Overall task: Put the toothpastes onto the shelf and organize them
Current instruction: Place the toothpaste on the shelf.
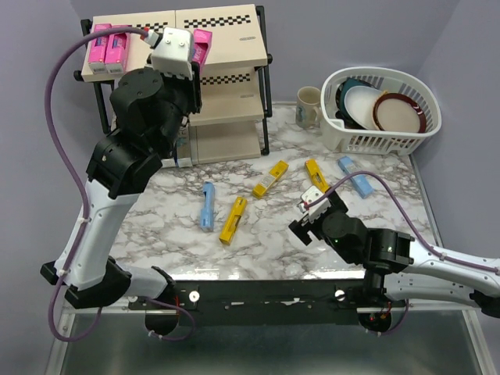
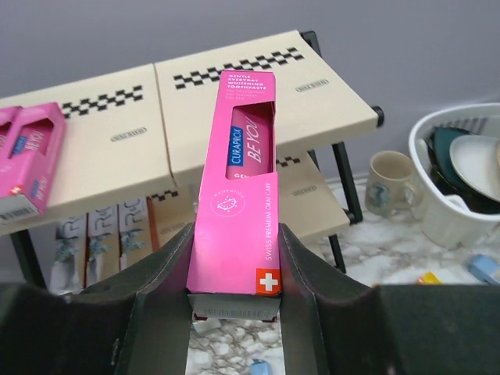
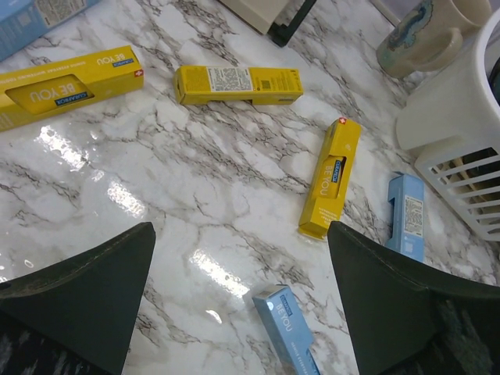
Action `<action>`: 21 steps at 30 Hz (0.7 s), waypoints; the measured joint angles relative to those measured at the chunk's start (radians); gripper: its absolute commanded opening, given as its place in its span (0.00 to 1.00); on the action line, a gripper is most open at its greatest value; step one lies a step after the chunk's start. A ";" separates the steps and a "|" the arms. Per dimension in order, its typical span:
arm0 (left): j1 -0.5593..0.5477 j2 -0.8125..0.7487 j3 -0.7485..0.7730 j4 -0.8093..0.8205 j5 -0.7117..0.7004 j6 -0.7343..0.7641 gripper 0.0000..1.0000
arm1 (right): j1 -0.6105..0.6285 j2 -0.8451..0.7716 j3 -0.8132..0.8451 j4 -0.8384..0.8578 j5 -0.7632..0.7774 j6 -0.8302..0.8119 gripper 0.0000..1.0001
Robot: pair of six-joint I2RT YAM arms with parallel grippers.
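Note:
My left gripper (image 1: 187,48) is shut on a pink toothpaste carton (image 2: 238,203) and holds it flat over the shelf's top board (image 2: 312,86), right of its middle seam. Two pink cartons (image 1: 106,45) lie on the left end of that board. The black-framed shelf (image 1: 226,109) stands at the back left. My right gripper (image 3: 241,234) is open and empty, low over the marble table. A light blue carton (image 3: 285,328) lies beneath it. Loose on the table are yellow cartons (image 1: 233,219) (image 1: 270,178) (image 1: 314,172) and light blue cartons (image 1: 207,205) (image 1: 355,176).
A white dish basket (image 1: 351,141) with plates and bowls stands at the back right, a mug (image 1: 308,105) to its left. Several silver cartons (image 2: 101,234) stand on a lower tier. The left arm's purple cable (image 1: 58,86) loops past the shelf's left side.

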 measured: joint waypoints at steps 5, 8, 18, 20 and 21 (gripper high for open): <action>0.132 0.094 0.111 -0.001 -0.014 0.035 0.22 | -0.003 -0.008 0.000 -0.004 -0.021 0.008 1.00; 0.265 0.141 0.129 -0.005 -0.005 0.032 0.24 | -0.003 -0.007 0.000 -0.008 -0.030 0.013 1.00; 0.474 0.257 0.175 -0.008 0.071 0.031 0.29 | -0.003 -0.006 0.000 -0.010 -0.055 0.022 1.00; 0.500 0.268 0.177 -0.006 0.090 0.031 0.30 | -0.003 -0.003 0.000 -0.010 -0.060 0.021 1.00; 0.509 0.272 0.180 -0.006 0.099 0.031 0.30 | -0.003 0.000 0.000 -0.010 -0.063 0.021 1.00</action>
